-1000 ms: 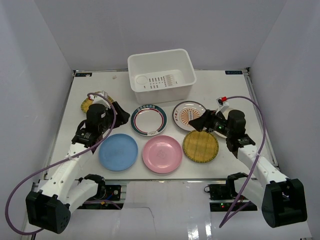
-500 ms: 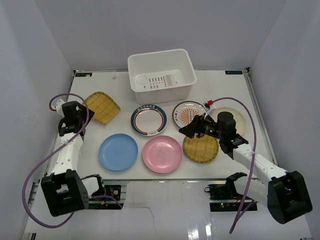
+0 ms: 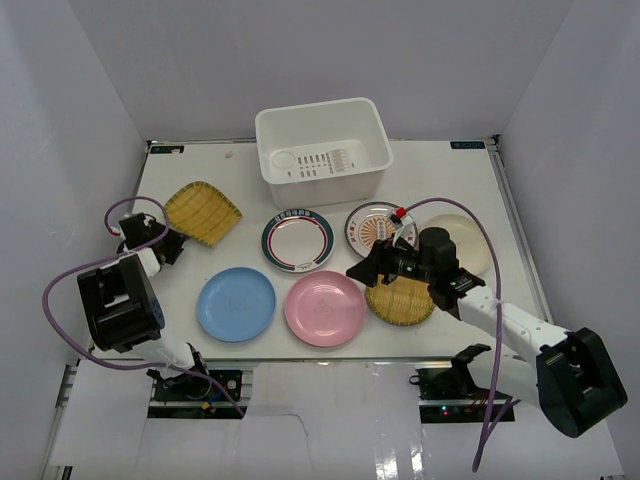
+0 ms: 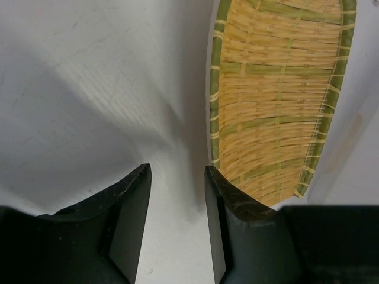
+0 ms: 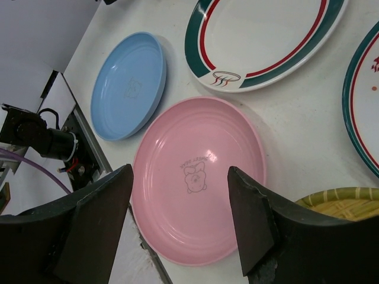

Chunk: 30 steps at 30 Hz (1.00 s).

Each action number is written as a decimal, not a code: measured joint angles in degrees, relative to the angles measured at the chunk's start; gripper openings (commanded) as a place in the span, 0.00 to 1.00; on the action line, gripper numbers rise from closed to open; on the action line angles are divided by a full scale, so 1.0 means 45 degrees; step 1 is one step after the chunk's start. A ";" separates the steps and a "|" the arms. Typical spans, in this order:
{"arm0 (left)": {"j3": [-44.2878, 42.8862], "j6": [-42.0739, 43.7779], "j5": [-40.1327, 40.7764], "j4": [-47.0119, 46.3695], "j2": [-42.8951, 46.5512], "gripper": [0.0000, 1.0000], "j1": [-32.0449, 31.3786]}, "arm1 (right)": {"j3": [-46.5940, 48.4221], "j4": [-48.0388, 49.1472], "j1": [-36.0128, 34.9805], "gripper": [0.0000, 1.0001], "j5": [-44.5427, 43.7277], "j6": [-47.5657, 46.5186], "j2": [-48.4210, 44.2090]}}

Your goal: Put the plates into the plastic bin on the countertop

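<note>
While both arms reach over the countertop (image 3: 470,180), the bin (image 3: 315,125) stands at far centre and all seven plates lie on the surface, nearer than the bin.

Left side:
- The left gripper (image 4: 176,171) sits at the left edge, low over the countertop. Its jaws are apart, with only bare surface between them.
- The left yellow plate (image 3: 203,212) lies just beside the right-hand finger (image 4: 228,207). The views do not show whether they touch.

Right side:
- The right gripper (image 5: 179,173) hangs above the pink plate (image 3: 324,308) with its jaws wide apart and nothing held.
- The right arm passes over the right yellow plate (image 3: 402,303), which lies just right of the pink plate.

Remaining plates:
- The blue plate (image 3: 236,304) lies left of the pink plate in the near row.
- The rimmed plate (image 3: 297,240) lies at centre, just in front of the bin.
- The sunburst plate (image 3: 372,228) lies right of the rimmed plate.
- The cream plate (image 3: 472,240) lies furthest right, partly hidden by the right arm.
</note>
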<state>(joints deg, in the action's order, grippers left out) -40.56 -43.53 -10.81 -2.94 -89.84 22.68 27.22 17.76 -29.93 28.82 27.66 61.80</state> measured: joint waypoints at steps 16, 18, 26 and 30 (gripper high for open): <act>0.0792 -0.0466 -0.1661 -0.3152 -0.0374 0.52 0.0272 | 0.0962 -0.0316 -0.1953 0.70 -0.1049 -0.0393 0.0962; 0.1088 -0.0690 -0.1894 -0.3434 -0.0058 0.57 0.0272 | 0.0962 -0.0330 -0.1982 0.70 -0.1117 -0.0423 0.1001; -0.0185 -0.0860 -0.2132 -0.3381 -0.1258 0.53 0.0272 | 0.0967 -0.0719 -0.2089 0.63 -0.2040 -0.0724 0.1064; -0.0894 -0.0869 -0.2127 -0.3395 -0.2059 0.44 0.0272 | 0.1054 -0.1030 -0.2103 0.54 -0.3031 -0.0811 0.1171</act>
<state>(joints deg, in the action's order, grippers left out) -44.58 -47.44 -20.38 -18.22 -99.11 23.90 31.97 13.13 -39.40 15.18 24.01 67.07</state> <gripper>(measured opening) 0.495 0.553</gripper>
